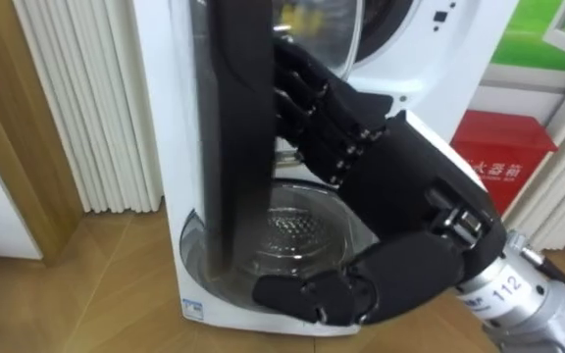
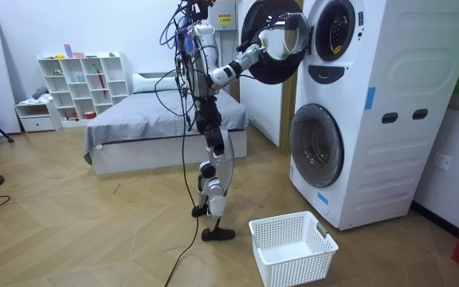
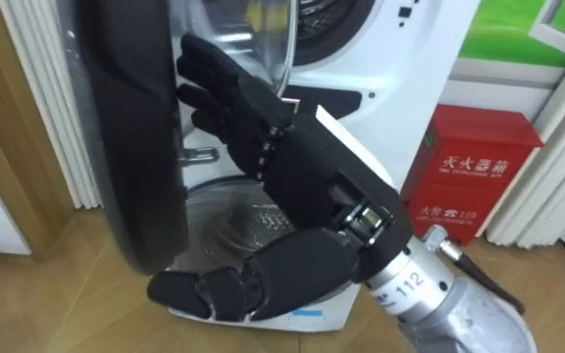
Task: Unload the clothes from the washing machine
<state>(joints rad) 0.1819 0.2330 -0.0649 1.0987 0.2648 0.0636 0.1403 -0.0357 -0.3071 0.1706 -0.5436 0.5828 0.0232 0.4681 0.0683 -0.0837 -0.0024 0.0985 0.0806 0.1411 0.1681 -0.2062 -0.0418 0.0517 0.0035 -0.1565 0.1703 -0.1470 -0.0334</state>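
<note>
Wooden flooring runs through a bedroom where we count two white front-loading machines stacked one on the other, the upper machine point(image 2: 349, 36) and the lower machine point(image 2: 333, 151). We also count one white laundry basket point(image 2: 297, 269) on the floor before them, one bed point(image 2: 134, 119), one white shelf unit point(image 2: 82, 80) and one red cabinet point(image 3: 479, 167) beside the stack. Our robot stands upright facing the stack, between bed and basket. The upper machine's round black door point(image 3: 130, 147) stands swung open, and its dark rim blocks much of our look at the drum. Our right hand point(image 3: 292, 176) is raised at the door's inner side, fingers point(image 3: 214, 88) stretched out together toward it and thumb spread apart below, clasping nothing. The lower machine's door is closed, its glass showing perforated steel. Whether clothes lie in the upper drum we cannot tell.
</note>
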